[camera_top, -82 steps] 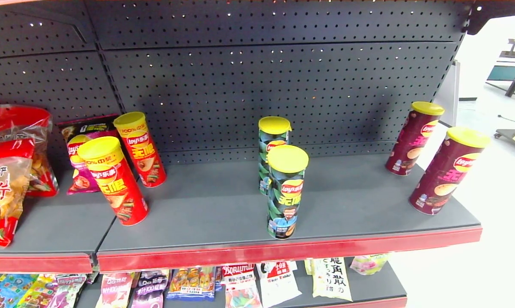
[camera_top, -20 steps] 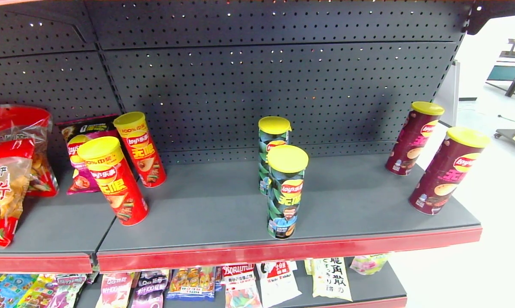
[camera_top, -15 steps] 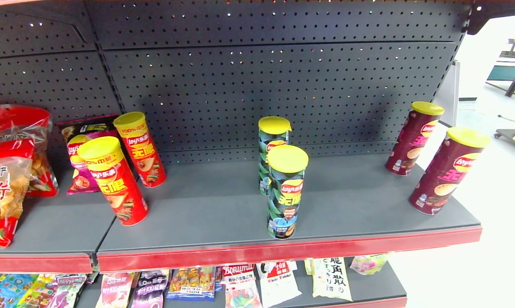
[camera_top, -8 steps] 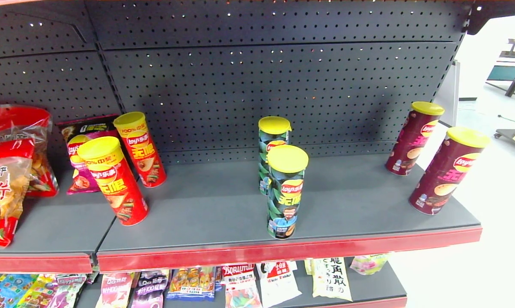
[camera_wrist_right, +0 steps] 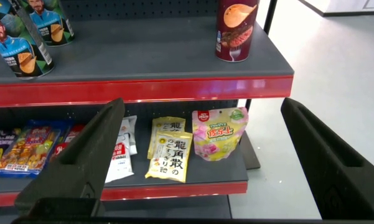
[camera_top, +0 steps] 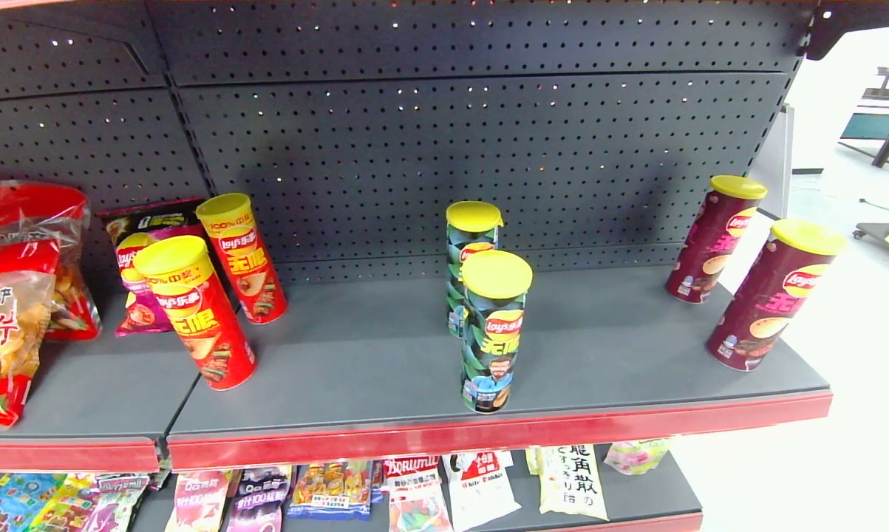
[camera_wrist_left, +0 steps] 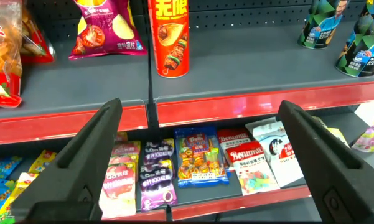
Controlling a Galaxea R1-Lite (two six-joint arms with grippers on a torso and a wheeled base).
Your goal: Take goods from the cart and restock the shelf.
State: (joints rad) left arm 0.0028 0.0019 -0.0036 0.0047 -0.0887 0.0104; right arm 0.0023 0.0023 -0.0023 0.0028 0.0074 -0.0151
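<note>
The grey shelf (camera_top: 385,369) with a red front lip carries upright chip cans: two red cans (camera_top: 193,321), two green cans (camera_top: 492,332) in the middle and two maroon cans (camera_top: 773,295) at the right end. My left gripper (camera_wrist_left: 196,168) hangs open in front of the shelf's red lip, below the red can (camera_wrist_left: 169,37), with nothing between its fingers. My right gripper (camera_wrist_right: 202,168) is open too, facing the lower shelf under a maroon can (camera_wrist_right: 235,30), and holds nothing.
Snack bags (camera_top: 15,288) lean at the shelf's left end. The lower shelf (camera_wrist_right: 193,180) holds several flat candy and snack packets. Bare shelf room lies between the can pairs. Open floor (camera_wrist_right: 336,93) is to the right of the shelf.
</note>
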